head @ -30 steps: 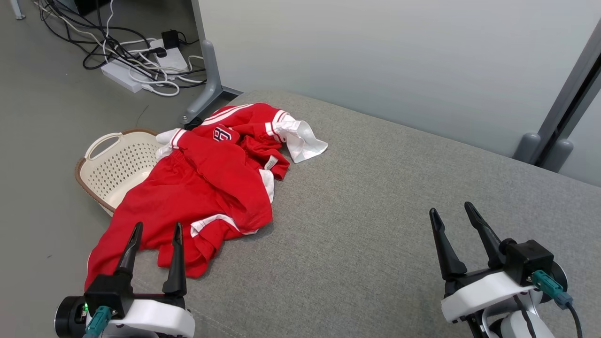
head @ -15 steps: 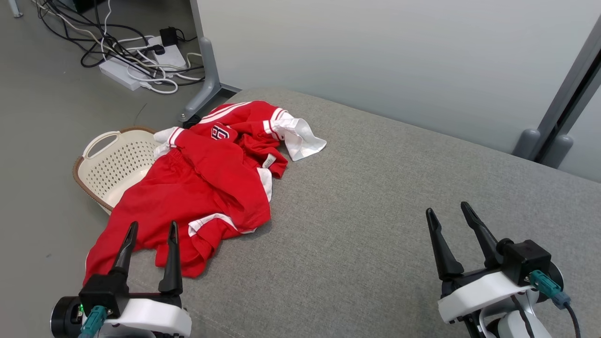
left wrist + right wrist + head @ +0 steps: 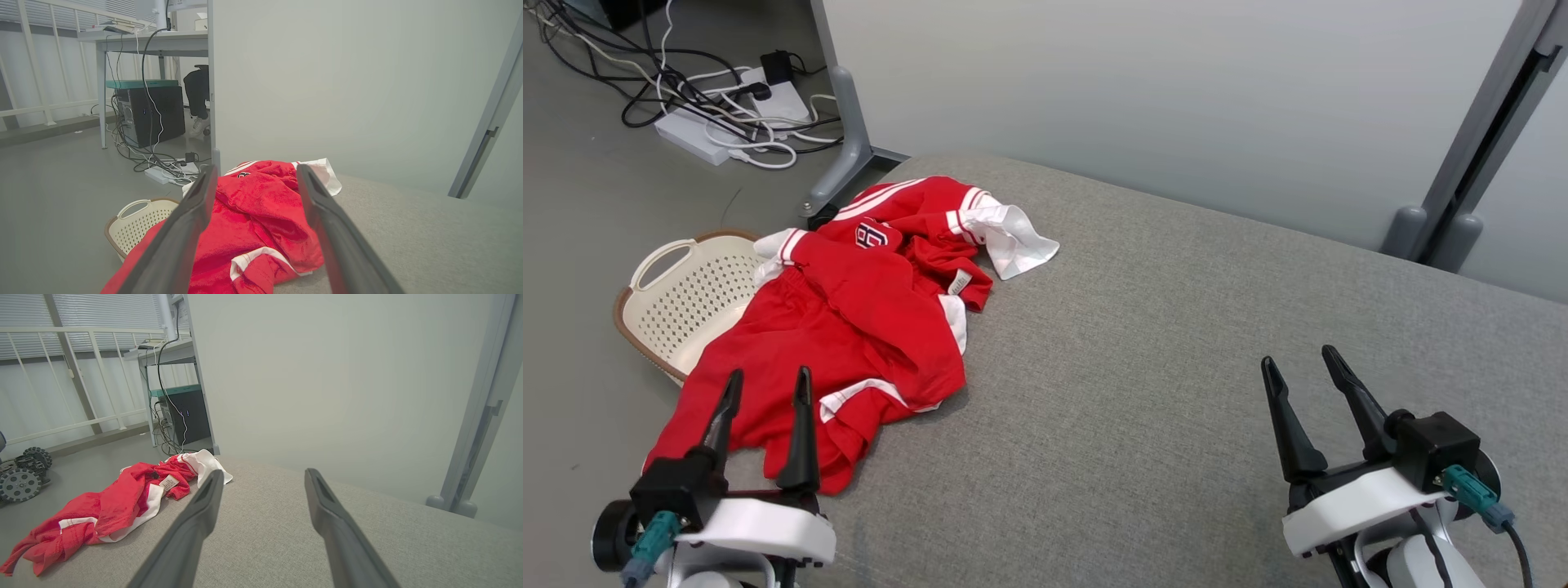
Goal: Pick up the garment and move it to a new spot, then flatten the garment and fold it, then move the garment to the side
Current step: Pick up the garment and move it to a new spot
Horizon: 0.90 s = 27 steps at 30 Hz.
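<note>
A: Location of garment point(image 3: 849, 327)?
B: Crumpled at ten o'clock on table point(image 3: 1176, 367), hanging off the edge by basket point(image 3: 678, 294).
A: Hands?
B: Both spread wide, empty: left gripper point(image 3: 770, 373), right gripper point(image 3: 1297, 355).
A: Risk?
B: If pinched by one loose layer only, likely to slip off the edge, down toward basket.

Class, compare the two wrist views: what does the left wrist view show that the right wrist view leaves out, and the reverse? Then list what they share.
Left wrist view's extras: a cream basket on the floor and a person's shoe further back. Right wrist view's extras: toothed grey wheels at its left edge and a white label on the cloth. Shared: the red garment crumpled on the grey cushion, and the black computer under a desk.
</note>
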Motion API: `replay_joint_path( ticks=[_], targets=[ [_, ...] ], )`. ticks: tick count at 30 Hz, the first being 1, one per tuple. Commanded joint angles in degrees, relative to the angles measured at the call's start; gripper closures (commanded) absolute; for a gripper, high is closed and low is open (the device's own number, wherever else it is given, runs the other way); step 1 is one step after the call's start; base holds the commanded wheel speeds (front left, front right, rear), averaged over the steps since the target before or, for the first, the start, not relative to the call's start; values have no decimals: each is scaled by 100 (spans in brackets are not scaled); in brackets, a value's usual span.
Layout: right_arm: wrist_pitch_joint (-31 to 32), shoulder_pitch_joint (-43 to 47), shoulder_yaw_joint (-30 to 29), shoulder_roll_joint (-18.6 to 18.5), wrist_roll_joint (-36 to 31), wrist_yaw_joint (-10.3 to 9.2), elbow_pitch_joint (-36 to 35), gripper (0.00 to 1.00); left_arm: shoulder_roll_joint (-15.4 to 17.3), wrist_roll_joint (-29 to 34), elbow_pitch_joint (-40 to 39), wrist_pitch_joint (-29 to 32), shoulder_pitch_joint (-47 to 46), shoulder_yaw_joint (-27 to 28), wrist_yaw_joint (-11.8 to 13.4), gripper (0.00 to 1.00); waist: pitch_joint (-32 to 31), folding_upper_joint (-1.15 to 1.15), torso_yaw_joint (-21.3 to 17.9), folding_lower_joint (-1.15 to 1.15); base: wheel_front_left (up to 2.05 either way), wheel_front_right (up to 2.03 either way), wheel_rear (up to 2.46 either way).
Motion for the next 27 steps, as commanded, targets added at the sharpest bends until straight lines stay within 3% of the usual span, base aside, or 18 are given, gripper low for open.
replay_joint_path(
  ticks=[1, 12, 20, 27],
  targets=[
    [-36, -62, -12, -40, 5, 13, -22, 0, 97, -53, 56, -10, -198, 67, -43, 0, 44, 0, -73, 0, 0, 0, 0],
    [-35, -246, 7, -73, -59, 13, -43, 0, 632, -312, 464, 653, -1085, 276, -156, 0, 359, 0, -583, 0, 0, 0, 0],
    [-36, -485, 22, -132, -64, 13, -109, 0, 1200, -563, 666, 1150, -1983, 338, -350, 0, 768, 0, -1253, 0, 0, 0, 0],
    [-36, -796, -31, -206, 32, 13, -382, 0, 1669, -1227, 1300, 1724, -2858, 656, -436, 0, 1297, 0, -1906, 0, 0, 0, 0]
  ],
)
